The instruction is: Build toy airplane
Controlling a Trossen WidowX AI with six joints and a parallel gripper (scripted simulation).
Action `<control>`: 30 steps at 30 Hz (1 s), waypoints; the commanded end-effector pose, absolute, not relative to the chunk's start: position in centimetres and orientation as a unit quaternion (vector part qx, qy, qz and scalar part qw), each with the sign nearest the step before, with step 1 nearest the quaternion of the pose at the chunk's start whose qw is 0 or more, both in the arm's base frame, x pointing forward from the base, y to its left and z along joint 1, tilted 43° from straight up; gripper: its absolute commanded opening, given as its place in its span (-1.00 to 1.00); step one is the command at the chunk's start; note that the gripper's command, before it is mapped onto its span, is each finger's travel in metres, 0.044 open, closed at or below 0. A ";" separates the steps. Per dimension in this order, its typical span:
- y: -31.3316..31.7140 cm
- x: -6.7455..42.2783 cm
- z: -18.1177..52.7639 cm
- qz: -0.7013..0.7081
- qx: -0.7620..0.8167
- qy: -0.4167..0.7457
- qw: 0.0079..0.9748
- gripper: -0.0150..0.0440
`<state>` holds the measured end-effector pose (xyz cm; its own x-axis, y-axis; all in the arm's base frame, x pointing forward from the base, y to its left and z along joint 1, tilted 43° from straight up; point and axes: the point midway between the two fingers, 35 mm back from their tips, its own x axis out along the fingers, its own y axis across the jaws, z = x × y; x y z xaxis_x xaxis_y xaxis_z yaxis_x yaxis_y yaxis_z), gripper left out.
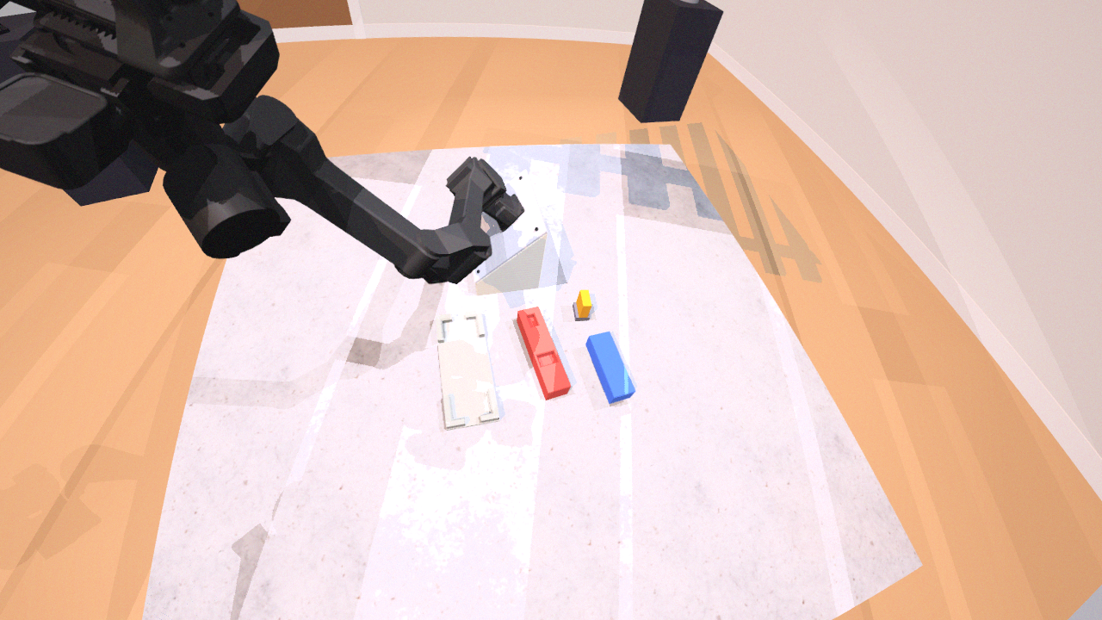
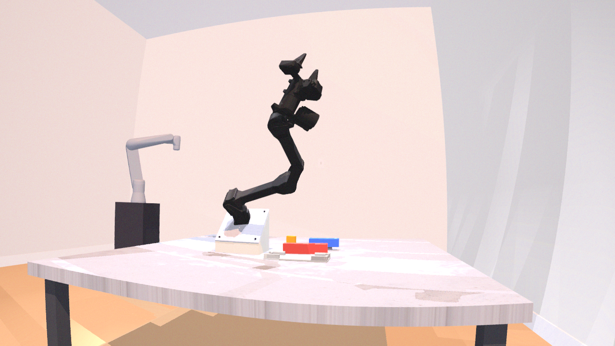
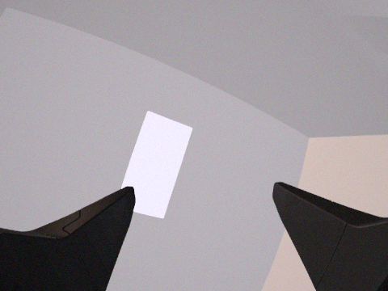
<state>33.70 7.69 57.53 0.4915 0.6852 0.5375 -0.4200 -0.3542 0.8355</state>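
My gripper (image 2: 311,61) (image 3: 204,192) is open and empty, pointing up high above the table; the wrist view shows only ceiling and walls past its fingers. The red fuselage (image 1: 537,344) (image 2: 301,248) lies on the table beside the pale cradle jig (image 1: 466,369) (image 2: 296,259), with two sockets facing up. The jig holds nothing. The blue wing (image 1: 609,365) (image 2: 324,242) lies on the far side of the fuselage from the jig. The yellow tail fin (image 1: 584,302) (image 2: 290,239) stands on a small dark piece near the fuselage's socketed end. The wing's tab is not clearly visible.
The arm's white wedge-shaped base (image 1: 523,265) (image 2: 240,247) stands on the table (image 1: 693,462) (image 2: 301,284) close to the jig and the tail fin. A grey robot arm (image 2: 150,141) on a dark pedestal (image 2: 136,226) stands beyond the table.
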 end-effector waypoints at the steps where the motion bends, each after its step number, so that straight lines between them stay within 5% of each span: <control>1: 7.7 33.7 57.5 0.494 0.658 0.101 0.559 0.95; 16: 3.7 15.2 65.4 0.558 0.471 -0.163 0.664 1.00; 30: 14.8 0.8 63.3 0.567 0.227 -0.238 0.755 1.00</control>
